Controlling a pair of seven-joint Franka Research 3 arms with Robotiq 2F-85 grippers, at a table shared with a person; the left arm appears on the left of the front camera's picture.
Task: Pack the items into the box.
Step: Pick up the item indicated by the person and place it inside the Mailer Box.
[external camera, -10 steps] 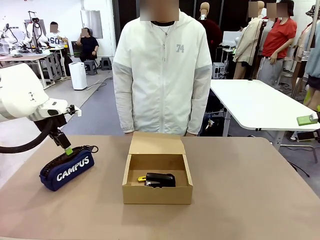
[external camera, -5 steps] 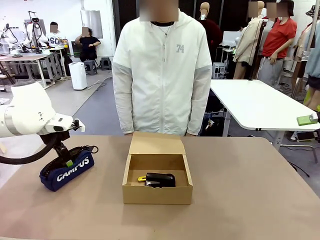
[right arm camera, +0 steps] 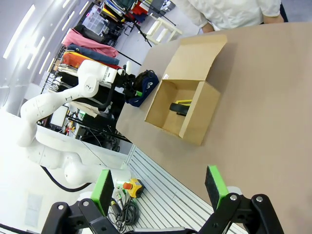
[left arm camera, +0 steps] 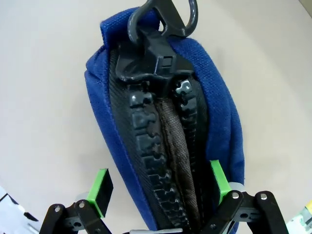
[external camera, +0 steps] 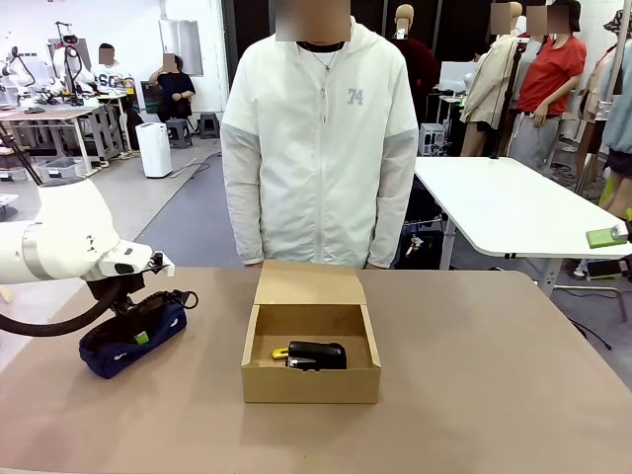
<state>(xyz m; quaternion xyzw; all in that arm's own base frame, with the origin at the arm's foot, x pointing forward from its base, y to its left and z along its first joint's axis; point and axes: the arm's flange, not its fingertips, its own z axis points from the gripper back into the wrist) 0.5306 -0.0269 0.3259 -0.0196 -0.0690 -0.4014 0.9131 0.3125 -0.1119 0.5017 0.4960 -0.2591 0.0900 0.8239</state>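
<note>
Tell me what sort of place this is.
Probably a robotics lab or workshop: a white robot arm works at the brown table, an emergency-stop button sits beside it, and people sit at work tables farther back.

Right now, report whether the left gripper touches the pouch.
Cannot tell. Left wrist view: the open left gripper straddles the pouch; one pad shows a gap, the other overlaps its fabric.

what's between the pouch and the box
Nothing: in the front view, the stretch of table between the pouch and the box is bare.
</note>
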